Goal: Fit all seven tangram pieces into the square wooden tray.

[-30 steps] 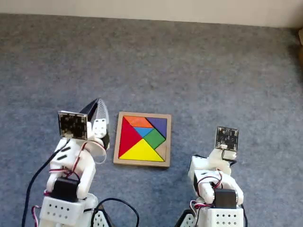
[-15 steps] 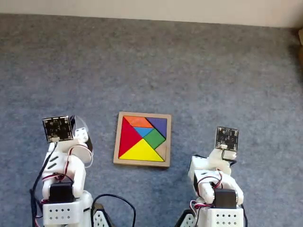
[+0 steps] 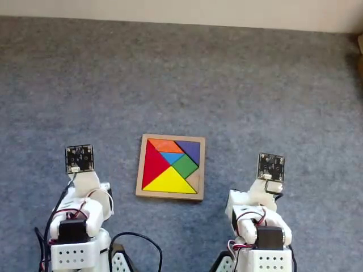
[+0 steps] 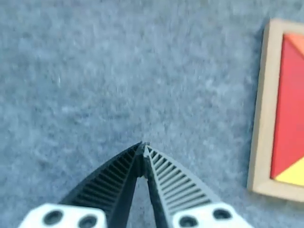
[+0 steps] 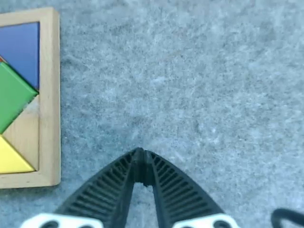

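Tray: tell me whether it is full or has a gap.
Seemingly full. Six coloured pieces lie in the tray; a triangular spot between the green piece and the yellow piece holds a seventh, wood-coloured one.

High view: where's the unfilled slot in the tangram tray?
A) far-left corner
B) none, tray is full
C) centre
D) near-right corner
B: a wood-coloured triangular piece sits in the wooden tray, between the green square and the yellow triangle.
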